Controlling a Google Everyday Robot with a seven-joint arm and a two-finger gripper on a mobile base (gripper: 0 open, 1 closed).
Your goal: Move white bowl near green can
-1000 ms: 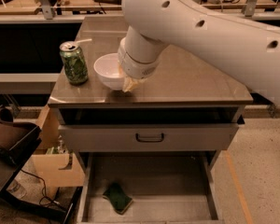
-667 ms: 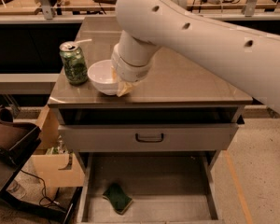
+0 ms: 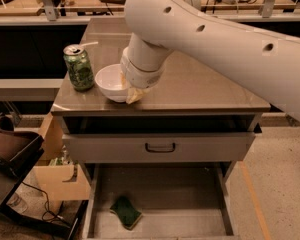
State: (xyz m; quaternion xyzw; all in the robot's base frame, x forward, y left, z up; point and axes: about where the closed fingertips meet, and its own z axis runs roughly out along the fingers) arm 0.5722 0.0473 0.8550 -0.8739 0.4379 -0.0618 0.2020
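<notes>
- Camera view: a brown, flat-topped metal desk (image 3: 205,86) fills the middle, seen from the front and above.
- The white bowl (image 3: 108,82), small, round and of glossy ceramic, sits near the desk's front edge, toward its left end. It is upright, with the hollow facing up.
- The green can (image 3: 79,69), a drink can with a mottled leafy print and a silver top with a pull tab, stands upright at the bowl's 9 o'clock. The two are just beside each other; whether they touch I cannot tell.
- The gripper (image 3: 129,88) is at the bowl's 3 o'clock side, hanging from a thick, smooth white robot arm (image 3: 215,39) that enters from the upper right and crosses over the desk.
- Its yellowish fingers (image 3: 135,96), opening, straddle the bowl's rim, one tip inside the hollow and the other outside, against the wall.
- Whether the bowl's foot rests on the desk or is raised a little cannot be told.
- Below the top, a grey upper drawer with a dark handle (image 3: 160,147) is closed.
- The lower drawer (image 3: 165,189) is pulled out. A dark green sponge (image 3: 125,212) lies on its floor, toward 7 o'clock.
- At the desk's 8 o'clock, on the floor, stands an open cardboard box (image 3: 60,176).
</notes>
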